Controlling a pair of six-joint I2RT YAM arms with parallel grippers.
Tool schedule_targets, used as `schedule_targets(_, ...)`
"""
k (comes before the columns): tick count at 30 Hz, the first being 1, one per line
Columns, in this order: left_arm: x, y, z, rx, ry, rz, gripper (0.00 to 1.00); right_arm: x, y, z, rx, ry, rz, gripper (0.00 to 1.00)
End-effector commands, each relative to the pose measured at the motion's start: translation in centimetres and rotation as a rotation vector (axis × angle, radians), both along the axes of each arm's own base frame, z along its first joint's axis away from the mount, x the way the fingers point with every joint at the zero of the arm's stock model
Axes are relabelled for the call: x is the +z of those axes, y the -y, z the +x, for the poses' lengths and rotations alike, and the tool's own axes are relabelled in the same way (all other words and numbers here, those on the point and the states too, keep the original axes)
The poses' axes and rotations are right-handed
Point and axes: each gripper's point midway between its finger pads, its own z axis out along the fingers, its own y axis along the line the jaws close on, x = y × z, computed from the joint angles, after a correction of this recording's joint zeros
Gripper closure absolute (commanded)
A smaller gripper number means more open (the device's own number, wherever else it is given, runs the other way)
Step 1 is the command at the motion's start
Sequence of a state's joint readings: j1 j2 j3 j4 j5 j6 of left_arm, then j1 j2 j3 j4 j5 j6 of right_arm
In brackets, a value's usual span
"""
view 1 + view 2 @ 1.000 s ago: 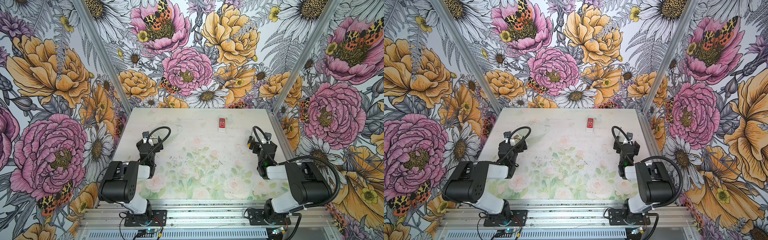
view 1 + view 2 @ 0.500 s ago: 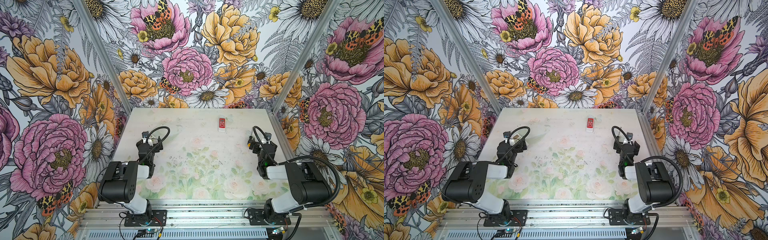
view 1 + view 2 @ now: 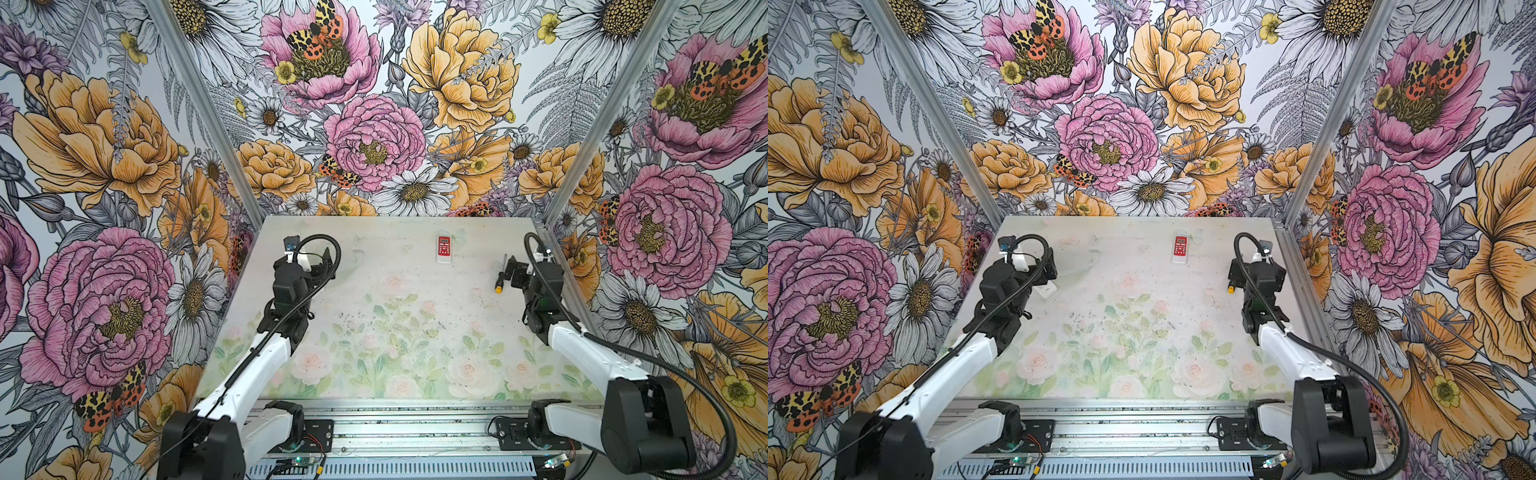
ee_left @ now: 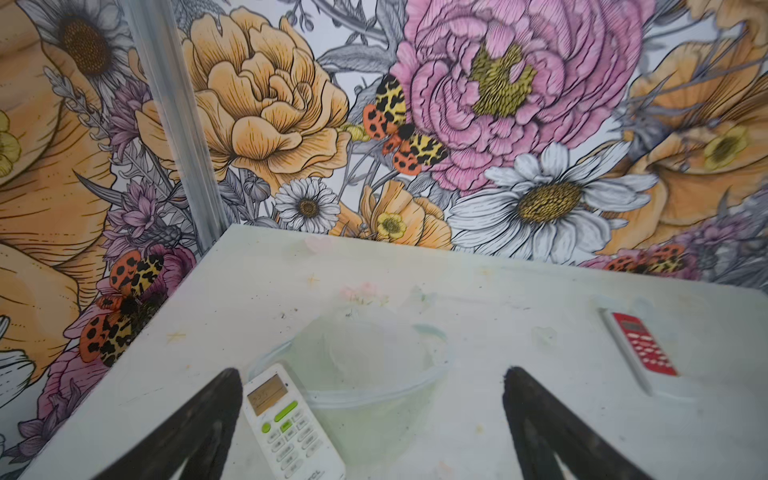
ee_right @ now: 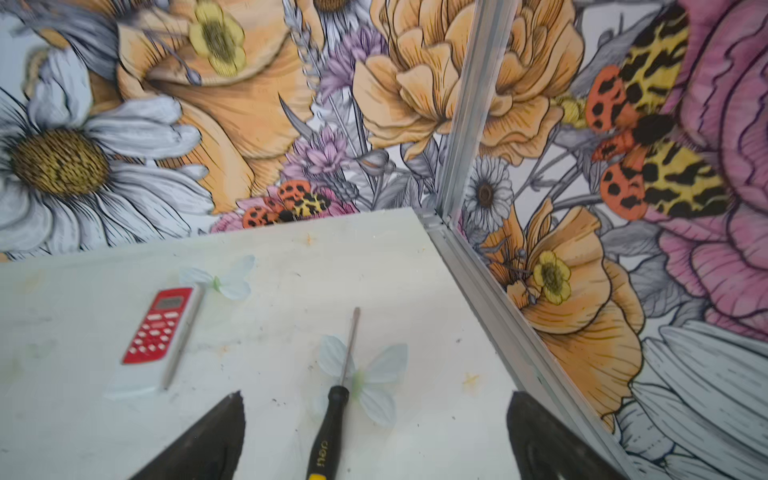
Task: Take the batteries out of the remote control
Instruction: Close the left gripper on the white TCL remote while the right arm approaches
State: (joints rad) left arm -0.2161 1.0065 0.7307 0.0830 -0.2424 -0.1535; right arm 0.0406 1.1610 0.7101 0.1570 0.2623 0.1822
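Batteries are nowhere in sight. My guess is that they sit inside a remote, and both remotes lie buttons-up, so any battery door faces the table [image 3: 374,332]. That is the first hazard: a thin, flat body lying flush gives the jaws little edge to bite. A pinch from above could skid it away rather than lift or turn it.

Nearest, on the left, the white remote [image 4: 286,419] lies just beside one finger of the left claw [image 4: 372,374], with its far end at the edge of a pale design printed on the tabletop. A careless descent could press a finger onto the keys. On the right, the screwdriver [image 5: 332,419] lies between the fingers of the right claw [image 5: 376,395], handle near and shaft pointing far. Being round, it would likely roll if nudged off-centre. Farther back, right of centre, the red remote [image 3: 444,248] lies well apart from both arms. With two remotes out, picking the wrong one is a risk too.

Both claws stand with jaws wide apart. Neither holds anything, and as far as the wrist views show, neither touches a remote or the screwdriver. Each hangs above the table.
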Motion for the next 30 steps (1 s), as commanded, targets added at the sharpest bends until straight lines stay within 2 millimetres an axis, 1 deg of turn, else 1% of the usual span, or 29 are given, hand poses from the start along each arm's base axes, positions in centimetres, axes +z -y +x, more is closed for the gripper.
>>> schedule_targets(1, -4.3, 0.6, -4.3, 0.048, -0.326, -0.288, 0.01, -2.0, -3.6, -3.7, 0.127, -0.241, 0.222, 0.0)
schedule_targets(2, -4.3, 1.7, -5.2, 0.002, -0.376, -0.339, 0.01, -1.5, -4.7, -4.3, 0.162, -0.245, 0.283, 0.0)
schedule_targets(3, -4.5, 1.6, -6.0, 0.021, -0.418, -0.356, 0.01, -1.2, -5.8, -4.8, 0.204, -0.256, 0.322, 0.0)
schedule_targets(5, -4.9, 0.4, -7.8, 0.109, -0.503, -0.38, 0.01, -0.9, -7.6, -5.9, 0.264, -0.276, 0.383, 0.0)
schedule_targets(6, -5.0, 0.2, -8.2, 0.117, -0.53, -0.384, 0.01, -0.8, -8.2, -6.3, 0.289, -0.283, 0.399, 0.0)
schedule_targets(9, -5.7, -1.2, -8.7, 0.163, -0.589, -0.383, 0.01, -1.0, -10.0, -7.0, 0.361, -0.313, 0.425, 0.0)
schedule_targets(11, -6.8, -2.4, -8.7, 0.224, -0.646, -0.369, 0.01, -1.9, -10.9, -7.2, 0.392, -0.343, 0.423, 0.0)
schedule_targets(13, -7.9, -3.1, -8.2, 0.255, -0.689, -0.385, 0.01, -2.4, -11.7, -7.3, 0.426, -0.373, 0.435, 0.0)
schedule_targets(15, -9.0, -3.7, -7.4, 0.27, -0.736, -0.396, 0.01, -2.4, -12.6, -7.3, 0.448, -0.383, 0.448, 0.0)
schedule_targets(18, -10.0, -4.9, -5.1, 0.295, -0.802, -0.318, 0.01, -2.3, -14.5, -7.3, 0.511, -0.415, 0.479, 0.0)
schedule_targets(20, -11.0, -5.8, -3.0, 0.313, -0.844, -0.3, 0.01, -2.4, -16.0, -7.4, 0.55, -0.438, 0.486, 0.0)
schedule_targets(23, -13.0, -6.6, 0.2, 0.311, -0.916, -0.323, 0.01, -2.6, -18.2, -7.4, 0.605, -0.466, 0.46, 0.0)
schedule_targets(26, -15.1, -7.4, 3.1, 0.33, -0.97, -0.273, 0.01, -2.9, -20.5, -7.5, 0.655, -0.484, 0.456, 0.0)
schedule_targets(28, -17.1, -7.7, 4.4, 0.331, -1.018, -0.308, 0.01, -3.1, -22.6, -7.7, 0.703, -0.502, 0.453, 0.0)
schedule_targets(29, -17.7, -7.7, 5.0, 0.33, -1.027, -0.328, 0.01, -3.1, -23.6, -7.8, 0.728, -0.509, 0.445, 0.0)
schedule_targets(30, -19.5, -7.7, 5.5, 0.332, -1.065, -0.335, 0.01, -3.2, -24.5, -8.0, 0.748, -0.516, 0.438, 0.0)
